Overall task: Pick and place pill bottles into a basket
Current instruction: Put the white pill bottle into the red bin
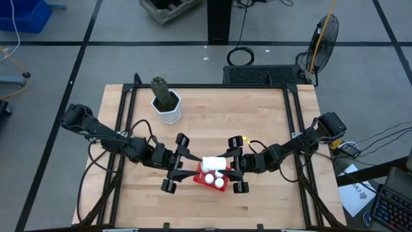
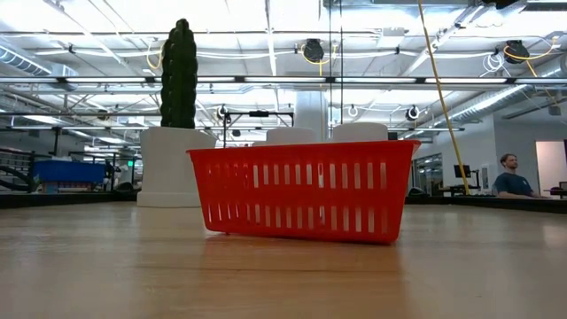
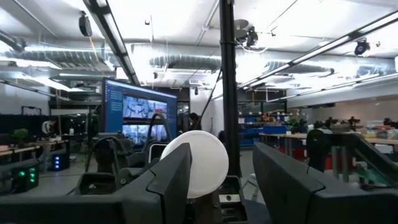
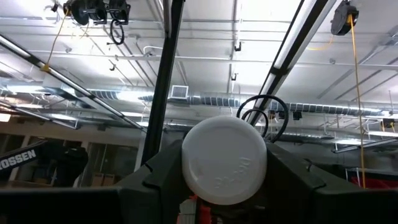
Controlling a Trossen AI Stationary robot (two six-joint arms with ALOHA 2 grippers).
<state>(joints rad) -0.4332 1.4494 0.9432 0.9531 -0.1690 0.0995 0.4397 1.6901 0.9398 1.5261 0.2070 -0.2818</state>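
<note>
Bottle (image 1: 214,163) is hanging sideways over basket (image 1: 201,176) w/ other bottles inside, front-center of counter (image 1: 212,109), left hand (image 1: 190,164) by one end & right hand (image 1: 230,166) gripping the other.

Basket (image 2: 306,190) wall hides pill bottles' (image 2: 359,133) lower parts.

Around my wooden surface (image 1: 212,109) lies grey concrete floor (image 1: 129,58); a fan (image 1: 324,35) stands nearby. Bright ceiling lights (image 2: 372,18) glare overhead, and a monitor wall (image 3: 140,112) glows.
</note>
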